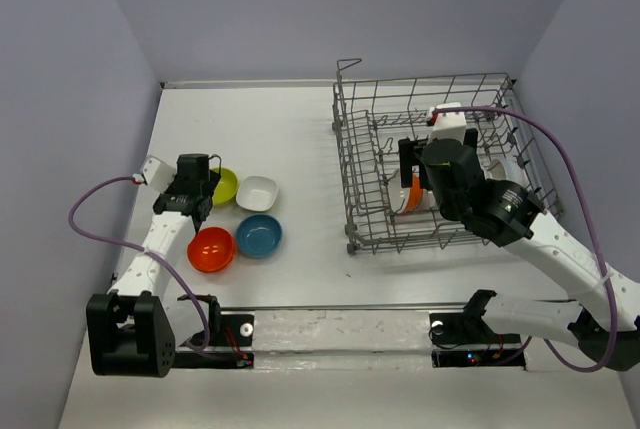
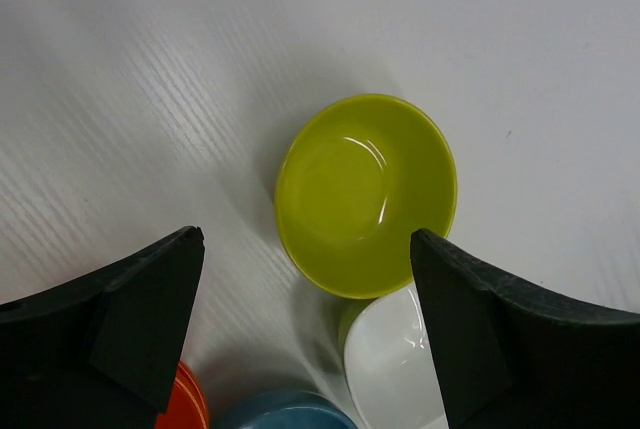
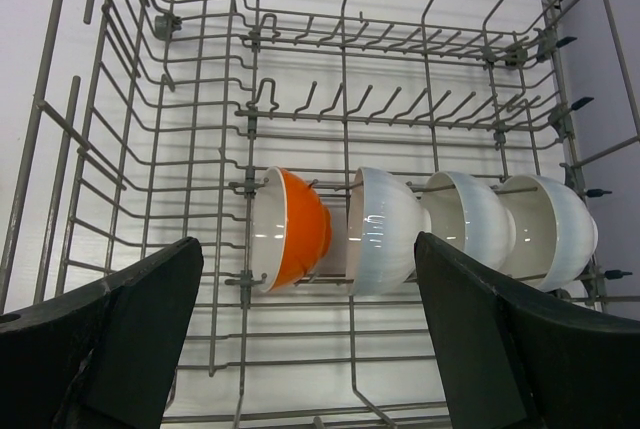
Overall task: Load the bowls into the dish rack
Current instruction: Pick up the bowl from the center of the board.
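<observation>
- White desk (image 1: 300, 139): it carries everything. The loose bowls sit on its left half and the rack on its right, well apart.
- Grey wire dish rack (image 1: 420, 79): it stands on the far right of the desk. One row of its tines already holds four bowls on edge: an orange bowl (image 3: 295, 229) at the left, then three white bowls (image 3: 385, 229).
- Right fingers (image 3: 130, 319): they are spread wide and hold nothing. They hang inside the rack above that filled row, far from any loose bowl.
- Left fingers (image 2: 140, 319): they are spread as wide as they go and are also empty. They are poised over the cluster at the left of the desk, so this arm is plainly the nearer one for the next pick.
- Yellow-green bowl (image 2: 365, 194): it sits upright on the desk just ahead of the left fingertips. Its rim falls between the two fingers, a little toward the right-hand one. Being round, it has no long axis to line up with. My guess is the move calls for a short reach forward and down onto the rim.
- Squarish white bowl (image 1: 257, 192): it is just right of the yellow-green one and near enough to be nudged.
- Blue bowl (image 1: 259, 236) and orange-red bowl (image 1: 211, 249): these sit side by side on the near side of the cluster, not yet loaded.
</observation>
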### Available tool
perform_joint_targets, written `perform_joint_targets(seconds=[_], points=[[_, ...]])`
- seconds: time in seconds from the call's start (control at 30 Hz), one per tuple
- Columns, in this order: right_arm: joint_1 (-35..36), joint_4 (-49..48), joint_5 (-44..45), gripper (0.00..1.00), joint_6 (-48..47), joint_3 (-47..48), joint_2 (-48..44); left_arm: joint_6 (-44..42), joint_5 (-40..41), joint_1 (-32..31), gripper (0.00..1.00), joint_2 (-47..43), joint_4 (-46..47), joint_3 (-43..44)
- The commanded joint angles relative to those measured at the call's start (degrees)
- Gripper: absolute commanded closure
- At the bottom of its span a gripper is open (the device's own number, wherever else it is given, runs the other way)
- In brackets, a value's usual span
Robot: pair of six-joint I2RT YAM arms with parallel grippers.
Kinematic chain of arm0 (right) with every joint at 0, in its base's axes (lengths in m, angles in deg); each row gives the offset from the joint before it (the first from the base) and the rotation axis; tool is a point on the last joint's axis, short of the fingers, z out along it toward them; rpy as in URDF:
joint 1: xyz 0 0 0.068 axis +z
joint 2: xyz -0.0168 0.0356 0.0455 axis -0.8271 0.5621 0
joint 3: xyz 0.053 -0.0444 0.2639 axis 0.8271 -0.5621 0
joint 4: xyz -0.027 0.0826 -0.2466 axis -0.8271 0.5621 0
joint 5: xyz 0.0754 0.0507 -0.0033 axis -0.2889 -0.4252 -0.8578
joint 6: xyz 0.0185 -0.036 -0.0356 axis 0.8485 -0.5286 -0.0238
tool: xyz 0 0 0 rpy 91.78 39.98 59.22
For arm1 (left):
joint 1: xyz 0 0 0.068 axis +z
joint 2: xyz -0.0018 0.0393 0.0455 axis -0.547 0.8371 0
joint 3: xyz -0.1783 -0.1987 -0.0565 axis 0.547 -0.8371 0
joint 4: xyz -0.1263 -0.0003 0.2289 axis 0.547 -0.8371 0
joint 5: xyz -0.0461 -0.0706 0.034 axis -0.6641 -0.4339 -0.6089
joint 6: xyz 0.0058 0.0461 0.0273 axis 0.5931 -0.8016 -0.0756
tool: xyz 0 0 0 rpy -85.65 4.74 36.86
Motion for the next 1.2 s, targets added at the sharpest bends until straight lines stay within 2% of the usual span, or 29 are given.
perform_joint_targets(seconds=[0.0,0.17,0.33,0.57,0.87,1.17], points=[[0.3,-2.8,-0.4,0.08,-0.4,0.1,-0.8,0.3,0.2,0.3,0.07,-0.2,2.3,-0.8],[0.3,-3.1,-0.6,0.08,-0.5,-0.3,-0.2,-8.4,-5.8,0.3,0.12,0.2,6.0,0.4],[0.3,-3.4,-1.1,0.08,-0.4,-0.4,0.1,-16.1,-10.7,-0.9,0.12,4.0,3.5,4.6],[0.3,-3.4,-1.1,0.08,-0.4,-1.0,-0.1,-19.5,-6.3,-9.8,0.14,4.7,-2.6,9.2],[0.3,-3.4,-1.3,0.07,-0.3,-1.2,0.0,-25.0,-10.8,-15.4,0.26,8.7,-8.7,14.1],[0.3,-3.4,-1.0,0.07,-0.5,-1.5,-0.1,-27.8,-14.8,-20.7,0.28,10.9,-11.3,16.3]])
